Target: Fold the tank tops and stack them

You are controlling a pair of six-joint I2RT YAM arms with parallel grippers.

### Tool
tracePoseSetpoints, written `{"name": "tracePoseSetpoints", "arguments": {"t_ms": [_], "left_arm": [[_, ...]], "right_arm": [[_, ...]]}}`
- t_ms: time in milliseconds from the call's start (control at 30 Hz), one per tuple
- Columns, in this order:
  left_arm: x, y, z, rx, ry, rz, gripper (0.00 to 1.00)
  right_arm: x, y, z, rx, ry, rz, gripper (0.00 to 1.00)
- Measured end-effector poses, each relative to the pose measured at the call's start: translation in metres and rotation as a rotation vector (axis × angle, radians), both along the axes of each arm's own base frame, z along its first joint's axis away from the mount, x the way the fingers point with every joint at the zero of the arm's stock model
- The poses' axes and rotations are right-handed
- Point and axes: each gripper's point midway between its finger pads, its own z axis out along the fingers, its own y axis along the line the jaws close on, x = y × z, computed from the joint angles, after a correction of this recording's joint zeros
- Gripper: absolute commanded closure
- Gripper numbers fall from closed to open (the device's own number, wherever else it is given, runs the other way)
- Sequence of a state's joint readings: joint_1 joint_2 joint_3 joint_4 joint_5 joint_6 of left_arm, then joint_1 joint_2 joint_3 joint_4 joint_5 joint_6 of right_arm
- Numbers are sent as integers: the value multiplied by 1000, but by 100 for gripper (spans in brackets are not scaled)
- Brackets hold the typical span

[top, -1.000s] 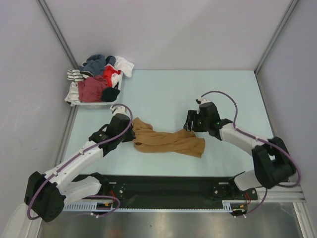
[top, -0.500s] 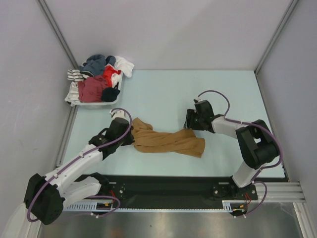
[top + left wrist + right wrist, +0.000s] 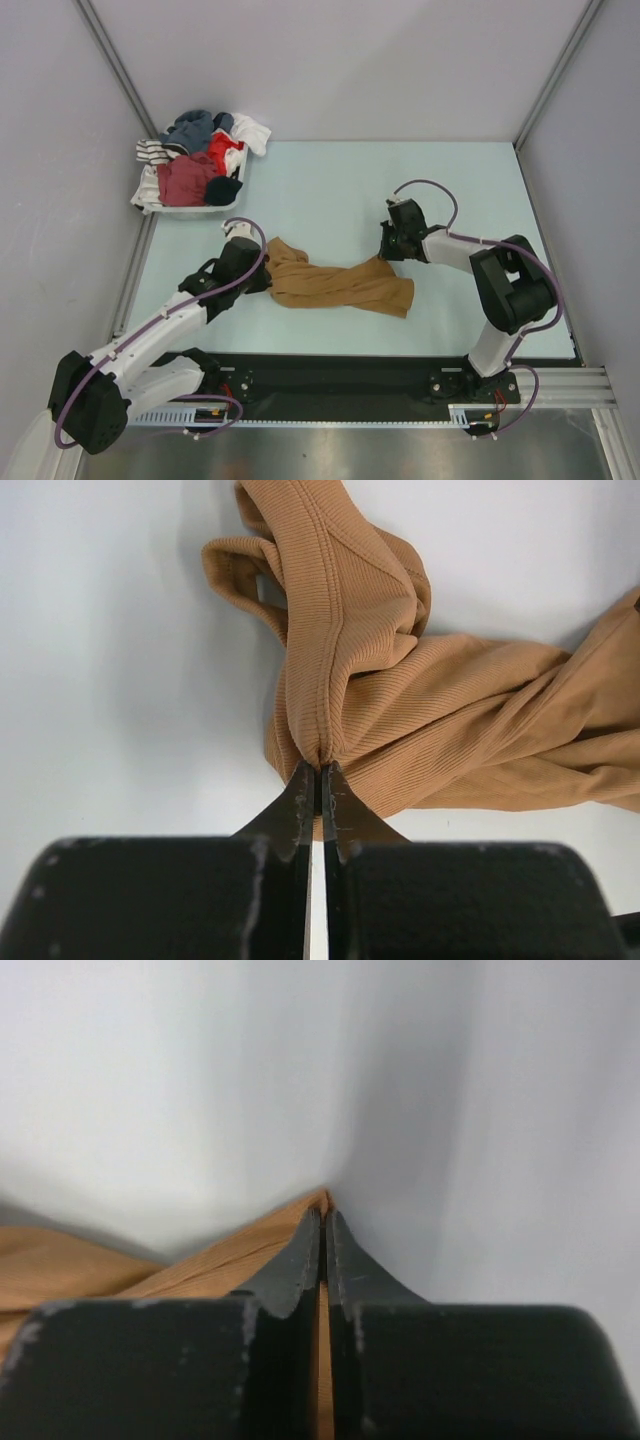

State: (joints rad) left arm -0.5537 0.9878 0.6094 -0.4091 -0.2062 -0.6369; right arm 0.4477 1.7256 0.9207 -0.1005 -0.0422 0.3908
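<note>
We count one tan tank top, its ends clamped tight in the left gripper and right gripper; the bin holds heaped clothes that resist counting.

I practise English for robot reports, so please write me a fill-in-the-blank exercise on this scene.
1. The tan top is pinched by ____ grippers.
2. Its end farther from the basket is held by the ____ gripper.
3. The basket of clothes stands at the table's far ____ corner.
Missing words: two; right; left.
</note>
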Motion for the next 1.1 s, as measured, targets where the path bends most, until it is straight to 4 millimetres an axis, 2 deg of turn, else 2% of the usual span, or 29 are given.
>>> {"name": "tracePoseSetpoints", "arguments": {"t_ms": [100,267,367,467,500,600,700,800,867,900,933,967,1000,1100], "left_arm": [[0,0,0,0,0,0,93],[0,-2,-1,-5,6,-6,82],[1,-5,-3,-5,23,-18,83],[10,-12,2,-4,27,-28,94],[14,-15,4,-7,25,-30,99],[31,-27,17,-13,14,-45,100],[48,-39,30,-21,-5,-60,91],[61,-47,37,-19,-13,-68,90],[67,-51,39,-11,-13,-76,78],[69,-51,38,-6,-12,-79,68],[70,-51,37,3,-9,-85,50],[70,-51,35,12,-5,-89,42],[68,-50,33,18,2,-90,28],[67,-46,34,27,0,-86,21]], "right_arm": [[8,2,4,-28,-17,7,100],[9,-5,19,-64,-66,-16,100],[14,-21,37,-52,-110,-63,100],[27,-42,49,-34,-147,-132,100],[31,-47,50,-30,-154,-150,100],[28,-55,41,-27,-143,-176,100],[20,-57,30,-33,-122,-174,100],[14,-58,22,-34,-116,-171,100],[13,-58,19,-32,-119,-172,100],[12,-58,18,-31,-121,-171,100],[12,-58,18,-29,-124,-171,100],[12,-58,19,-27,-126,-170,100],[12,-58,19,-24,-130,-170,100],[14,-56,23,-14,-146,-167,100]]}}
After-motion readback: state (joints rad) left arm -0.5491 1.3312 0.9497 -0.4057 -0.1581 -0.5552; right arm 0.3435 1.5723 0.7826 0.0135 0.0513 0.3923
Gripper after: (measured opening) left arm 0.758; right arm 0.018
